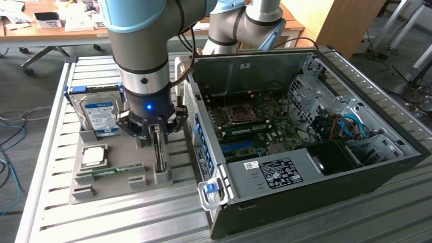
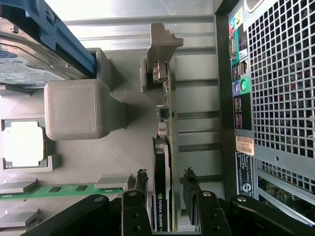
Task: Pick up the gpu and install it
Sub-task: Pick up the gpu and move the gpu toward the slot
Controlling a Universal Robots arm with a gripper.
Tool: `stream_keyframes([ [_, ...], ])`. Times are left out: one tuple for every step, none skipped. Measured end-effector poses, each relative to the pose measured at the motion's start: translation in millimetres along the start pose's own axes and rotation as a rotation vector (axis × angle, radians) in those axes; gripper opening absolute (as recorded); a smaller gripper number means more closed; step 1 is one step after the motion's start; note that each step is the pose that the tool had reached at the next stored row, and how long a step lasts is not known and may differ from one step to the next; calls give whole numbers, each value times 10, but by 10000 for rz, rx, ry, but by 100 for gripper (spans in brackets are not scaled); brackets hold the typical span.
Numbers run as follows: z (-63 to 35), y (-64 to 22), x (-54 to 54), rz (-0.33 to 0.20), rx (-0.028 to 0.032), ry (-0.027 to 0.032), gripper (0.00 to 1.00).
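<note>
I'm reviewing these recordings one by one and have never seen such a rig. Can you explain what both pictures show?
A robot arm stands over a metal table. One picture is from a camera off the arm; the other looks down from its wrist. A grey tray holds a hard drive, a processor chip, a memory stick and the gpu, standing on edge. An open computer case sits on the exterior view's right. The fingers are open, one on each side of the gpu, nothing held.

One gpu (image 1: 160, 152), one hard drive (image 1: 99, 114), one memory stick (image 1: 108, 171), one processor (image 1: 93, 156).
</note>
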State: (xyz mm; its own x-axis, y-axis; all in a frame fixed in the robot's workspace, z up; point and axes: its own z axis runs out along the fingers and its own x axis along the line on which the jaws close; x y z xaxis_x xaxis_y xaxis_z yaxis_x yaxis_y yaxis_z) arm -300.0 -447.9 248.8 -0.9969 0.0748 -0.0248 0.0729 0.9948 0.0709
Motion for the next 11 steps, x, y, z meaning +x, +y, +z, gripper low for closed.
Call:
stream_keyframes([
  [0,0,0,-1,0,-1,43],
  [2,0,0,0,0,0,43],
  [9,0,-1,-1,-4,-4,43],
  [15,-1,-1,-1,-4,-4,43],
  [22,-1,0,-1,-3,-3,43],
  [31,-2,0,0,-3,-2,43],
  [39,-2,0,-1,-2,-2,43],
  [48,-3,1,-1,-3,-3,43],
  [55,-4,1,-1,-2,-3,43],
  [61,-4,1,-1,-2,-2,43],
  [66,-5,1,0,-1,-2,43],
])
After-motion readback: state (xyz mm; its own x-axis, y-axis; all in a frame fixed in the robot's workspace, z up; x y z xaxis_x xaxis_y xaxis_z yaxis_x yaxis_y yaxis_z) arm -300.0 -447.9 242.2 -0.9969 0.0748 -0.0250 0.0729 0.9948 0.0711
